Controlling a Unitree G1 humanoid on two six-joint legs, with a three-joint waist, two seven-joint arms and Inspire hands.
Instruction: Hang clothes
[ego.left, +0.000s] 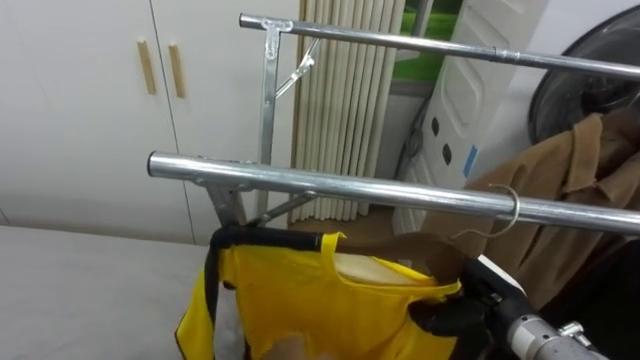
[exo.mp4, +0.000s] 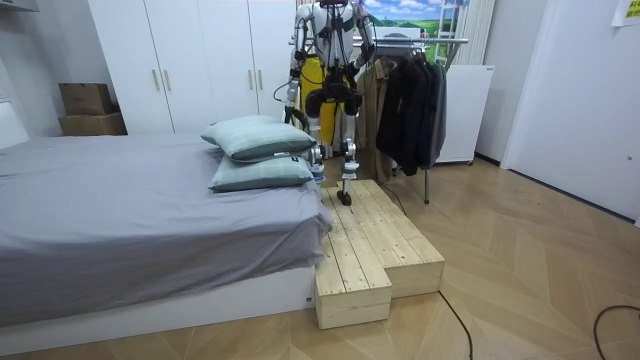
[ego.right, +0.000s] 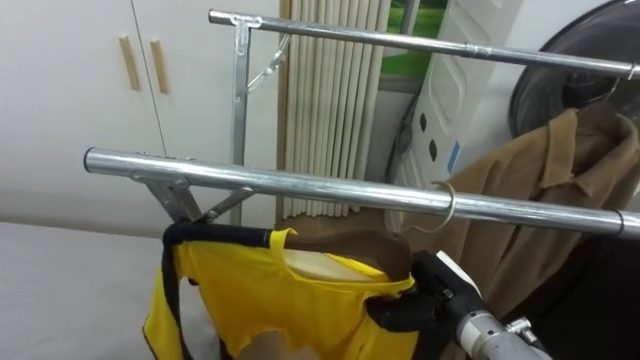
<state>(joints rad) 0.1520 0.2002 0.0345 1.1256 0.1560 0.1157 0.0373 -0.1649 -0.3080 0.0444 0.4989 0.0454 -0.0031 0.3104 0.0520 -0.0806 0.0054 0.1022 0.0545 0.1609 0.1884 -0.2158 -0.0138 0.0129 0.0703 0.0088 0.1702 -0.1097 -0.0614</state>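
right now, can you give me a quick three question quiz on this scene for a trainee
1. True or false: the yellow garment sits below the near rail.
2. What hangs on the rack at the robot's right? A) brown coat B) blue towel C) red dress
3. Which of the robot's hands grips the yellow garment's shoulder?

Key: 1 true; 2 A; 3 the right hand.
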